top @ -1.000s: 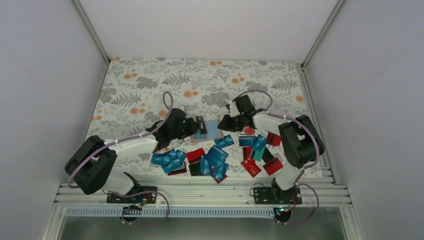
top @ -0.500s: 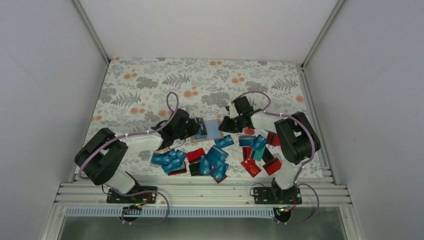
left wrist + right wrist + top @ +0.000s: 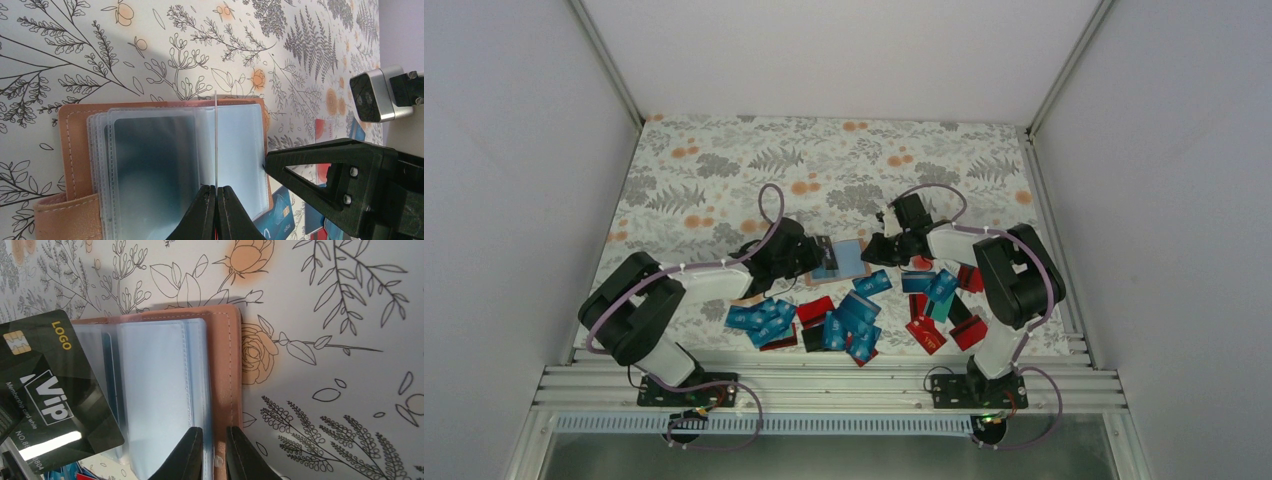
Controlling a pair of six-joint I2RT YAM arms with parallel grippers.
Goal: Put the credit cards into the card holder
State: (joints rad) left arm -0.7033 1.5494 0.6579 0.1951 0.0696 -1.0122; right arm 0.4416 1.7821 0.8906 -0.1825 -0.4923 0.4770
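Slippage is the main worry: the left end effector [image 3: 216, 200] is fully closed on the VIP card [image 3: 50, 395], pinching it by one edge. The card shows edge-on in the left wrist view over the open holder [image 3: 75, 150], and so narrow a hold could let it twist or drop as it meets a sleeve. The holder lies open on the bench [image 3: 724, 170] between the arms, just beyond the heap of loose cards [image 3: 849, 320]. The right end effector [image 3: 214, 450] is nearly closed, its fingers still parted at the holder's edge on its own side, not yet gripping it. Without a hold there, the holder would likely slide under the push rather than take the card. The sleeves are limp and stacked, so the card could also slip between two pages instead of into a pocket. Whether its corner has entered a pocket I cannot tell. Its face reads "LOGO" in gold beside a chip, then "Vip" in white; the finer lines below, one starting "NO.", are too small to read
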